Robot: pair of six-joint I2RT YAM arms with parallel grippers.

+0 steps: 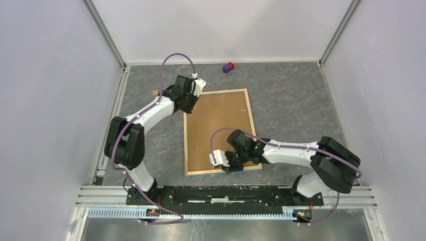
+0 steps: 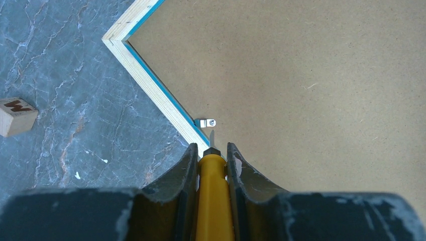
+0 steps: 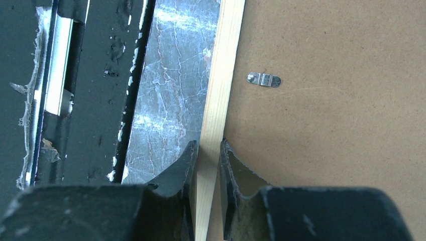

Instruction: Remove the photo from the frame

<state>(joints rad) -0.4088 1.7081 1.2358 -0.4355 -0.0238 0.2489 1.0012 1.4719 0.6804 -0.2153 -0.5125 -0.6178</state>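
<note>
The frame (image 1: 221, 125) lies face down on the table, brown fibreboard back up, inside a light wood rim (image 2: 150, 80). The photo is hidden beneath that back. At the frame's far left corner my left gripper (image 1: 187, 103) is shut on a yellow-handled tool (image 2: 214, 196). In the left wrist view the gripper (image 2: 211, 146) has the tool's thin metal tip just short of a small metal tab (image 2: 206, 122) beside the rim. My right gripper (image 1: 232, 163) is at the frame's near edge. Seen from the right wrist, this gripper (image 3: 208, 144) has one finger on each side of the wood rim (image 3: 223, 75), shut on it.
A wooden block marked W (image 2: 15, 115) lies on the table left of the frame's far corner. A purple and red block (image 1: 228, 67) sits near the back wall. Another metal tab (image 3: 263, 79) lies on the back near the right gripper. The black base rail (image 3: 90, 75) runs close along the near rim.
</note>
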